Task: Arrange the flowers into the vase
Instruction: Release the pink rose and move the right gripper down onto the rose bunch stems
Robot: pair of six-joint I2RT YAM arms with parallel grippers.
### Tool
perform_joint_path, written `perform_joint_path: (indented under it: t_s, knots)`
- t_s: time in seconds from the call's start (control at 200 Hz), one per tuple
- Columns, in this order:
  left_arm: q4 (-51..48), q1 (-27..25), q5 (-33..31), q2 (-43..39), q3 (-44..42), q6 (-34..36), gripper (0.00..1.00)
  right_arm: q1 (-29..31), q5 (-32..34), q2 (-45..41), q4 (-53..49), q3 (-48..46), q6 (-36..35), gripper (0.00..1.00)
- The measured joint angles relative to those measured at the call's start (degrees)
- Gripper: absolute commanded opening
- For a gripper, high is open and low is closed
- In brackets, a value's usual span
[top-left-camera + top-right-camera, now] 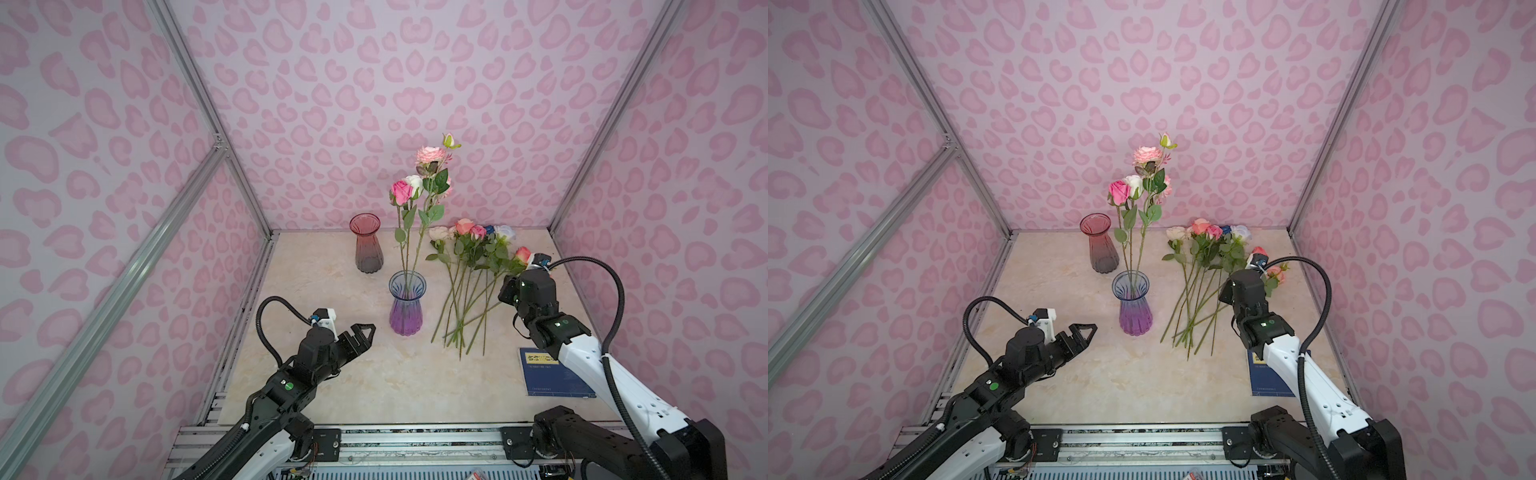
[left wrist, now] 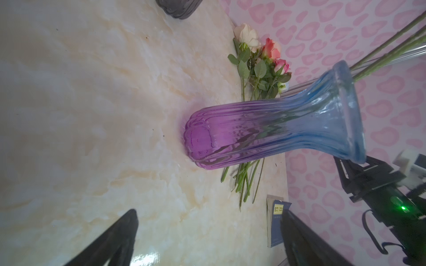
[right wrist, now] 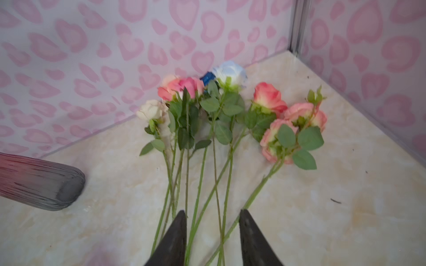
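Both arms reach in from the near edge, partway through filling the purple-blue vase [image 1: 406, 307].
At the middle of the tabletop [image 1: 353, 399] the left arm [image 1: 320, 353] hovers just beside that vase, jaws spread wide and empty, probably placed to steady the glass or guide stems. Several roses [image 1: 401, 192] already stand in it, leaning toward the back edge because the flared mouth leaves them loose. The right arm [image 1: 582, 357] hangs over the loose roses [image 1: 478, 249] fanned out near the far right corner, stem ends toward it for easy pinching; its jaws are parted above the stems, gripping nothing. A red-grey vase [image 1: 366, 245] stands empty behind, and a blue book [image 1: 548, 374] lies by the near right edge.
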Motion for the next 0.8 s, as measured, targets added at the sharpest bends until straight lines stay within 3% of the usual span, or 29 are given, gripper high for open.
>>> perform_joint_path:
  t_s: [0.205,0.365,0.59,0.8]
  knots:
    - [2.4,-3.6,1.7,6.8,2.7,0.0,0.97,-7.5,-12.6,18.3,-4.7,9.8,-0.3,0.28]
    - [3.6,-6.9,1.7,10.1,5.2,0.1,0.98,-8.0,-19.0,31.2,-7.6,18.5,-1.7,0.28]
    - [3.6,-9.2,1.0,10.8,6.0,0.6,0.98,-7.8,-20.9,36.7,-9.0,21.2,-2.3,0.27]
    - [3.4,-9.4,0.0,10.4,6.1,0.6,0.98,-7.4,-20.9,38.8,-9.5,21.5,-2.6,0.14]
